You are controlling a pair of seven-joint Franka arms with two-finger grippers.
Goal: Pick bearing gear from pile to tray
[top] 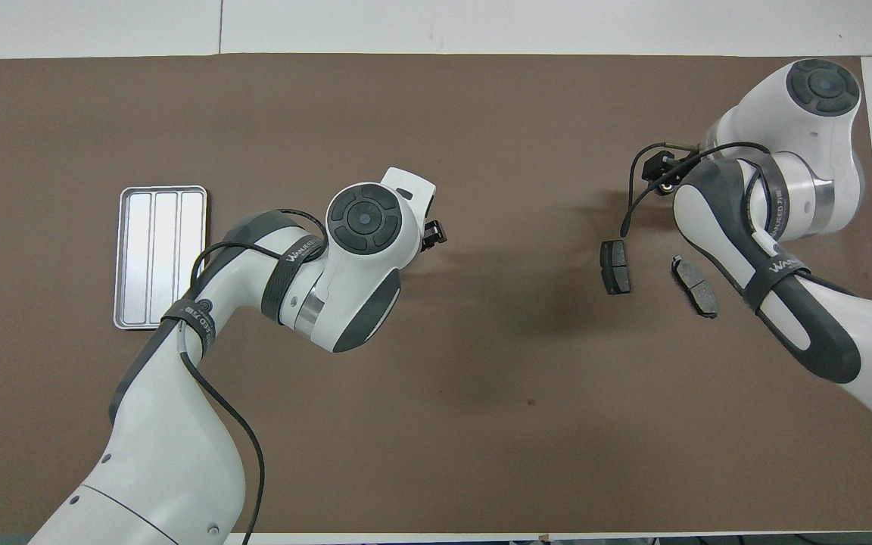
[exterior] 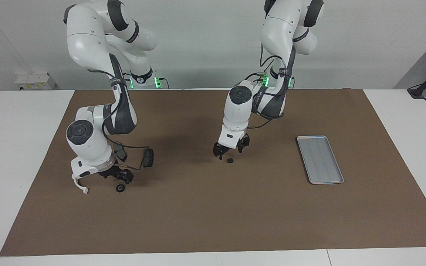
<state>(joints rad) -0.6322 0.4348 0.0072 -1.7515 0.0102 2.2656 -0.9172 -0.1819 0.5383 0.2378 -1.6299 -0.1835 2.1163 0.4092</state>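
1. Facing view: the left claw [exterior: 230, 147] hangs low over the brown mat [exterior: 213, 207] near the middle of the desk [exterior: 13, 147], its fingers spread and holding nothing. One small black bearing gear [exterior: 230, 160] lies on the mat just beside its fingertips, a shade farther from the robots and not touching them. Being round, it has no long axis to line up with. The right claw [exterior: 118, 176], whose fingers I cannot read, sits low just beside a second black round piece [exterior: 120, 188] in the pile, next to the white arc [exterior: 80, 183] and brake pad [exterior: 148, 158].

2. Overhead view: the left arm's wrist covers the gear; only the left claw's tip [top: 434, 232] shows. The tray [top: 160, 257] lies empty toward the left arm's end, well apart, so the left arm looks the likelier carrier.
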